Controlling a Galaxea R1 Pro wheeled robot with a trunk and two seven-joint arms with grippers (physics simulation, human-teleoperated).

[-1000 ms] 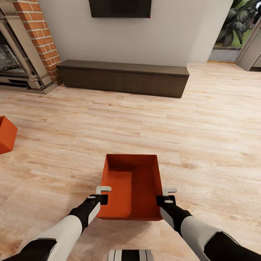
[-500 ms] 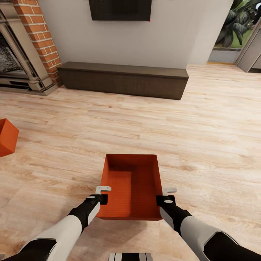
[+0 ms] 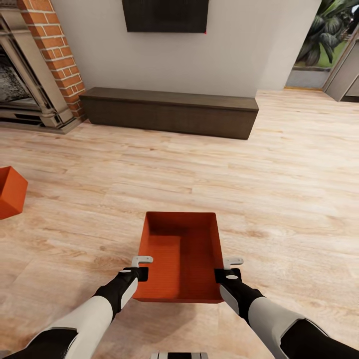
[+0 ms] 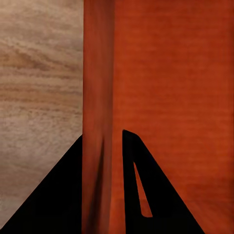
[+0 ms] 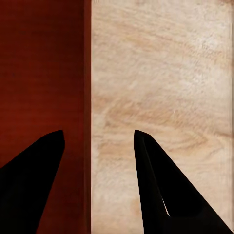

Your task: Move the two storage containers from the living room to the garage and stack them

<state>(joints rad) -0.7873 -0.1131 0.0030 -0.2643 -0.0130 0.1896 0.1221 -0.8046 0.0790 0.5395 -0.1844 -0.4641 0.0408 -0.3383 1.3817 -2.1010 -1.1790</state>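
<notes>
**Robot carries one bin across the living room**

The biggest thing is the wood floor [image 3: 279, 164], which runs all the way to the white wall. Against that wall sits a long dark bench [image 3: 169, 112], with a black TV [image 3: 165, 15] above it and a brick fireplace [image 3: 35, 65] at the side. This is the living room, so the garage is probably a long way off.

In front of the robot is an orange bin [image 3: 182, 257], open on top and empty. It is held from both sides, most likely so it stays level and does not tip. The left gripper [image 4: 102, 180] has one finger on each side of the bin's thin wall, pinching it. The right gripper [image 5: 97, 170] also sits over the other wall, but its fingers are wide apart with gaps, so it does not look pinched tight.

The second orange bin [image 3: 11, 192] sits on the floor far off to the left, waiting for its turn.

Compared with a second ago, the bench, TV and second bin have all slid a little in the head view, so the camera has moved. The held bin stays in the same spot between the arms.
</notes>
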